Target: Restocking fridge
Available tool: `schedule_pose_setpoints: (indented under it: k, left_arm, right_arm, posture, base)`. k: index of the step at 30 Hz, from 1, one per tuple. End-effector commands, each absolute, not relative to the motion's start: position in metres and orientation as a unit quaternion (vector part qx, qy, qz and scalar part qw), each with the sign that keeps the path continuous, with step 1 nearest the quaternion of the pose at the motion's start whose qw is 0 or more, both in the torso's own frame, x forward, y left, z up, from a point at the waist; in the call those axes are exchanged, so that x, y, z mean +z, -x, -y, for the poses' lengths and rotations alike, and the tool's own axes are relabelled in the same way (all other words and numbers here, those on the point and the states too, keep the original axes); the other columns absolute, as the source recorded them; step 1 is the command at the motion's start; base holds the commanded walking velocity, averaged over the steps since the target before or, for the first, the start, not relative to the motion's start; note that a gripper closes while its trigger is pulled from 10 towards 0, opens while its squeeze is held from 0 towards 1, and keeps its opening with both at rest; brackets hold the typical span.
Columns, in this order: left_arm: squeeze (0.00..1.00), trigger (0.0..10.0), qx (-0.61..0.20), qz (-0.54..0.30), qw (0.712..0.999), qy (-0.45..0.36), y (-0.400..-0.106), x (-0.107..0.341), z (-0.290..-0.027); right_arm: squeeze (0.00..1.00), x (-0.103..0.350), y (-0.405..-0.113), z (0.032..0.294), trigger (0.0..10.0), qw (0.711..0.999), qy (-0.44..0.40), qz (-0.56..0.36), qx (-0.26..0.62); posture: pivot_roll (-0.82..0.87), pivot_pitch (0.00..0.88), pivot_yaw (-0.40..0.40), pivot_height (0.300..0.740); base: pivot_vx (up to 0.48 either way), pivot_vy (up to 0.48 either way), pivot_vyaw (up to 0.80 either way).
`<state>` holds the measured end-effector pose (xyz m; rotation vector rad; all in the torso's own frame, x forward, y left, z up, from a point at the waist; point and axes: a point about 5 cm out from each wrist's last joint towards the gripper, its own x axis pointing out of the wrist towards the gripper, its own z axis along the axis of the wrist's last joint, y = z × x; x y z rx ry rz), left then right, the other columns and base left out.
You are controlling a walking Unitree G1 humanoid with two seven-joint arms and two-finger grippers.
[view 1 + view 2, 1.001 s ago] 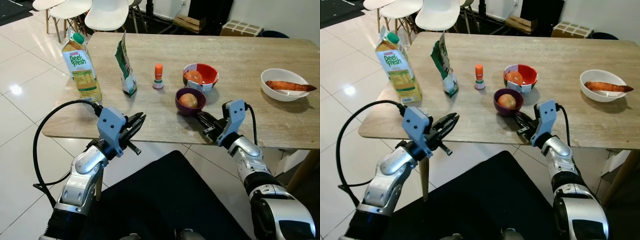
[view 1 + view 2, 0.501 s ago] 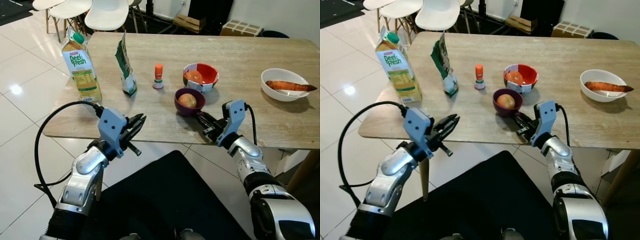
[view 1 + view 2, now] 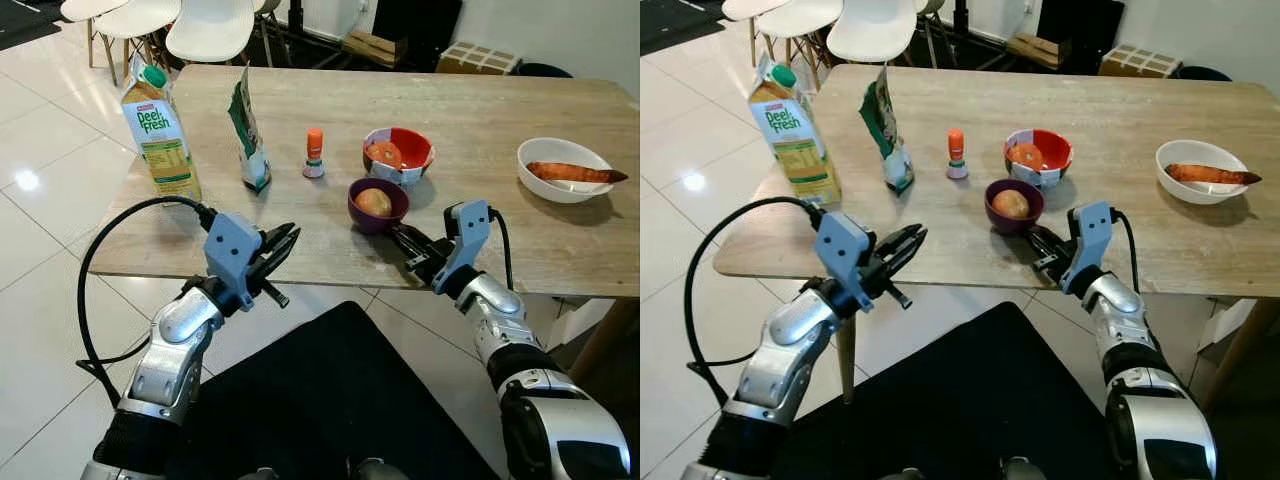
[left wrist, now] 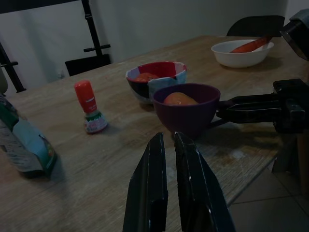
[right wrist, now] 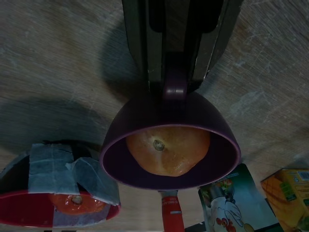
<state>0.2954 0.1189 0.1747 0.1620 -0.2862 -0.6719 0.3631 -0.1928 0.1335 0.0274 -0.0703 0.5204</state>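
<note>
Right claw clamped on the short handle of the purple bowl, fingers closed tight on it at the table's near edge. Bowl sits on the table straight ahead of the claw, one round yellow-orange fruit inside.

Just beyond the purple bowl: red bowl with grey tape patches on its side, orange-red fruit in it. The two bowls are close, can't tell if touching.

Further out from the right claw, toward the robot's left: small bottle with orange cap, upright. Then green snack pouch, upright. Then juice carton with green cap near the left edge of the table.

Off to the robot's right of the claw, well apart: white bowl holding a sweet potato.

Left claw hangs just off the near table edge, holding nothing, fingers nearly together with a thin gap, pointing at the purple bowl. Black cable loops from that wrist.

White chairs beyond the far end of the table, tiled floor around it.
</note>
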Motion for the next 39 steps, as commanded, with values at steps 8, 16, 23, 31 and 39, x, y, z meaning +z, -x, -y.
schedule_pose_setpoints:
  k: [8,16,23,31,39]
  left_arm:
    - [0.00,10.0,-0.338,0.136,0.928,-0.079,-0.296,0.170,-0.113]
    - [0.00,10.0,-0.338,0.136,0.928,-0.080,-0.297,0.170,-0.112]
    - [0.00,10.0,-0.335,0.141,0.928,-0.076,-0.299,0.171,-0.108]
    - [0.00,10.0,-0.340,0.139,0.927,-0.070,-0.300,0.169,-0.104]
    - [0.00,10.0,-0.340,0.139,0.928,-0.059,-0.301,0.168,-0.101]
  right_arm:
    - [0.00,0.132,-0.362,0.193,0.0,0.966,-0.027,0.038,0.253]
    - [0.00,0.132,-0.363,0.193,10.0,0.971,-0.019,0.037,0.237]
    - [0.00,0.136,-0.364,0.202,10.0,0.981,-0.011,0.056,0.187]
    - [0.00,0.141,-0.362,0.207,10.0,0.982,-0.025,0.087,0.164]
    - [0.00,0.142,-0.356,0.223,10.0,0.984,-0.004,0.102,0.145]
  posture:
    - [-0.05,0.117,-0.018,0.740]
    - [-0.04,0.126,-0.015,0.740]
    - [-0.06,0.128,-0.028,0.740]
    - [-0.08,0.136,0.001,0.740]
    - [-0.09,0.140,0.006,0.740]
  base:
    - [0.000,0.000,0.00]
    - [0.000,0.000,0.00]
    - [0.000,0.000,0.00]
    - [0.000,0.000,0.00]
    - [0.000,0.000,0.00]
